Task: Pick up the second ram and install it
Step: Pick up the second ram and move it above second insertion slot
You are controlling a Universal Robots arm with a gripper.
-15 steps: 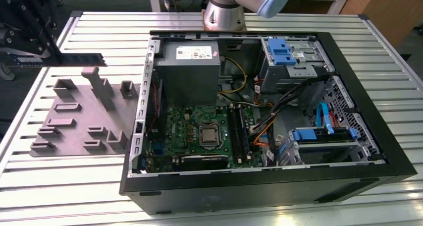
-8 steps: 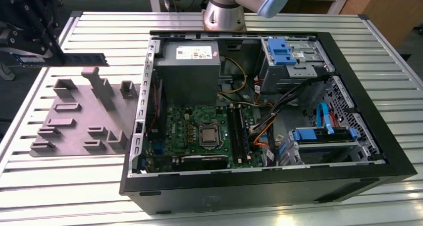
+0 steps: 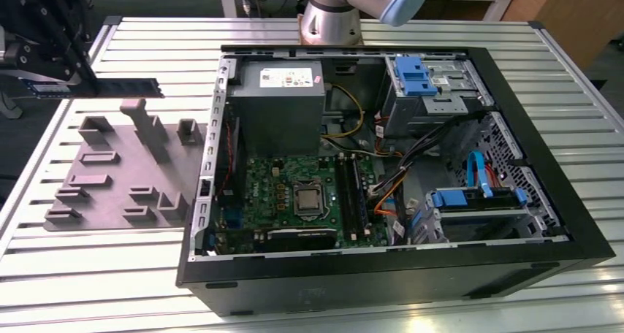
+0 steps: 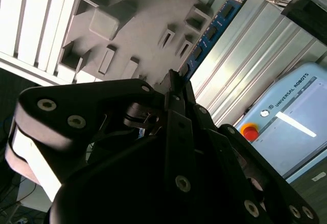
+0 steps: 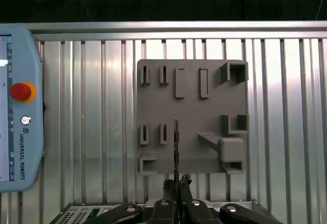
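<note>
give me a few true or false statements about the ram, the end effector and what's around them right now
1. The end effector grips the second ram in the air above the grey tray. True.
2. The second ram is seated in a slot on the motherboard. False: it is held outside the computer case, towards the exterior view's left.
3. The computer case lies open, with the motherboard exposed. True.
4. The round button on the teach pendant is green. False: it is red.
</note>
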